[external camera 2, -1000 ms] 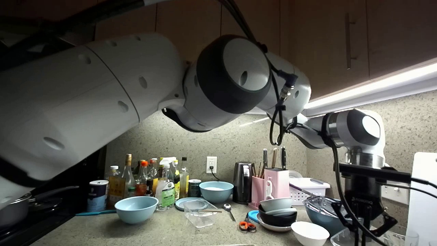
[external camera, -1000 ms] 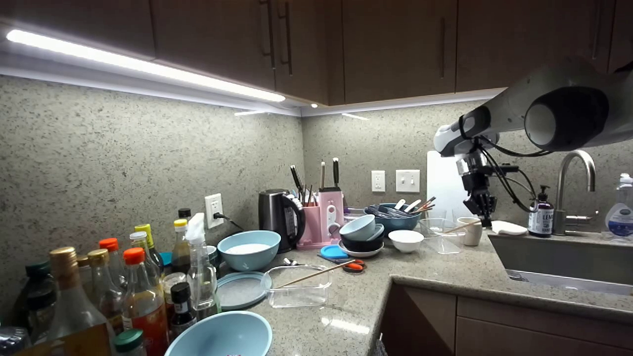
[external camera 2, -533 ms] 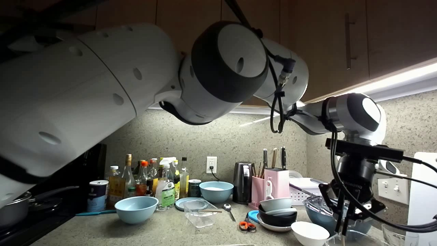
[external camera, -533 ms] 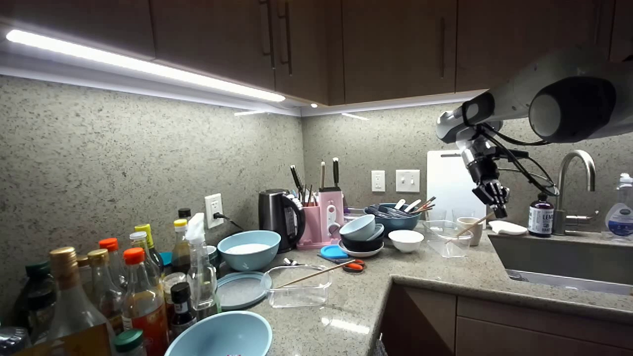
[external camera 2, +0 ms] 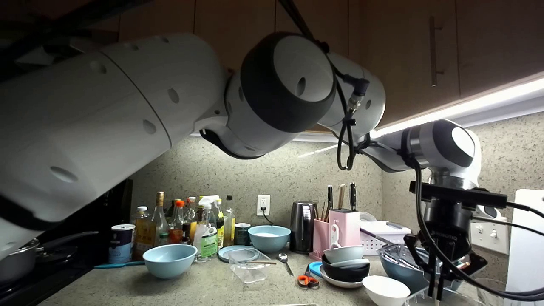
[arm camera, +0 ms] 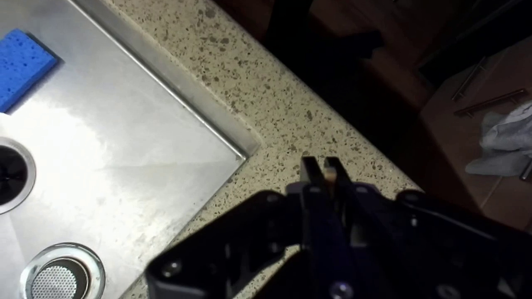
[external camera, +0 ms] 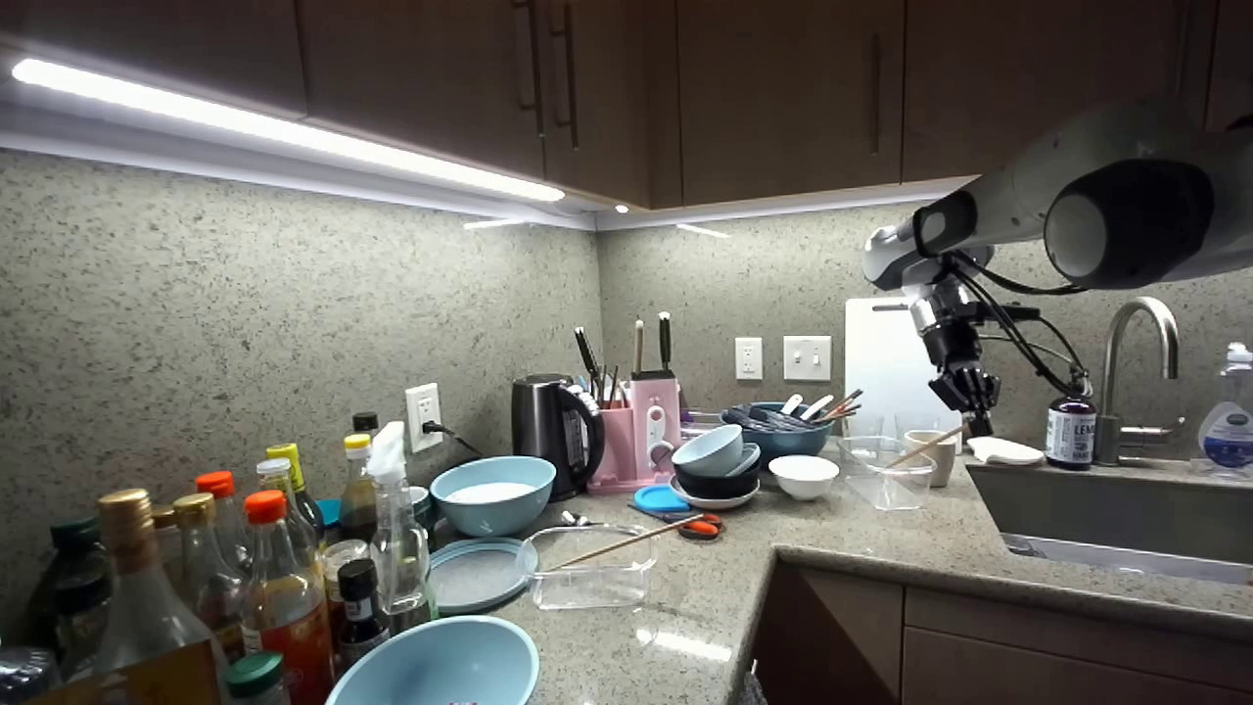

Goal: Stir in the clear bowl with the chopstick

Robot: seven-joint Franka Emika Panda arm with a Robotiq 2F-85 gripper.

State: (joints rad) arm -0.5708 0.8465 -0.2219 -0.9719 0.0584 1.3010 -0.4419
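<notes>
At the right of the table, the hand pinches the chopstick, its low end apparently inside the clear bowl; stirring seems underway, calling next for gentle circles.

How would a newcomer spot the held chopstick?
In an exterior view, find the sink, then its nearest boxy clear container. The chopstick slants toward that container from the gripper. Only it is held; a similar stick juts from another clear container.

In an exterior view our arm extends from between two and three o'clock, bent at the wrist; our gripper points down toward five o'clock, its fingers pinched nearly together.
</notes>
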